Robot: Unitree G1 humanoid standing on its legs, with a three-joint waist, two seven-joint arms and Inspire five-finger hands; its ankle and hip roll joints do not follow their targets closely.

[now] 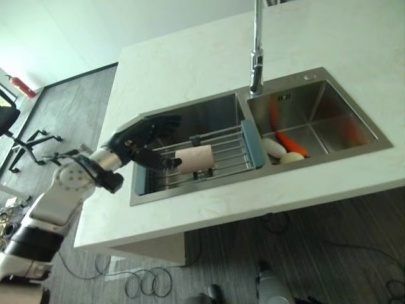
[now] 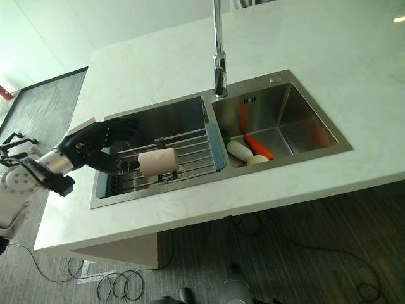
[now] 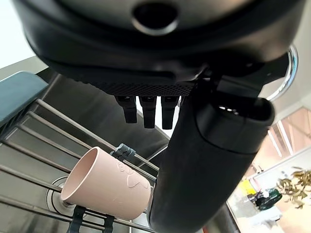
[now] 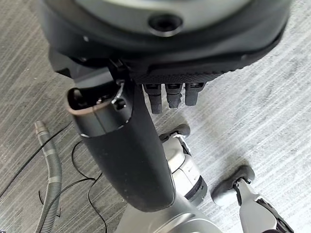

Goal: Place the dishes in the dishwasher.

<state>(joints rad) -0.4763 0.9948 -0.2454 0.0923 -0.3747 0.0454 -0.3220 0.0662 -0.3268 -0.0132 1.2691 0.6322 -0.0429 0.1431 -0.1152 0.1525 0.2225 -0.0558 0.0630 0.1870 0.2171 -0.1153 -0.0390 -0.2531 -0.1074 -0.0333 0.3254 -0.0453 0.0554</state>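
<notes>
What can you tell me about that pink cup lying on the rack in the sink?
The pink cup is a matte, handleless tumbler, pale pink, with a raised pattern on its side. It lies on its side across the wire rack that spans the left basin, mouth turned away from the left hand. The hand's thumb reaches to its base, while the fingers are spread open above it.

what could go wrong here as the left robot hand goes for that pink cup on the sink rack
1. The pink cup lies on its side across the wire rack, so a nudge from the open left robot hand may roll it away instead of seating it in a grasp.
2. The rack spans the left sink basin; a push might shift the rack or drop the cup into the basin.
3. The thumb sits close to the cup, so closing early may pinch only its base.
</notes>
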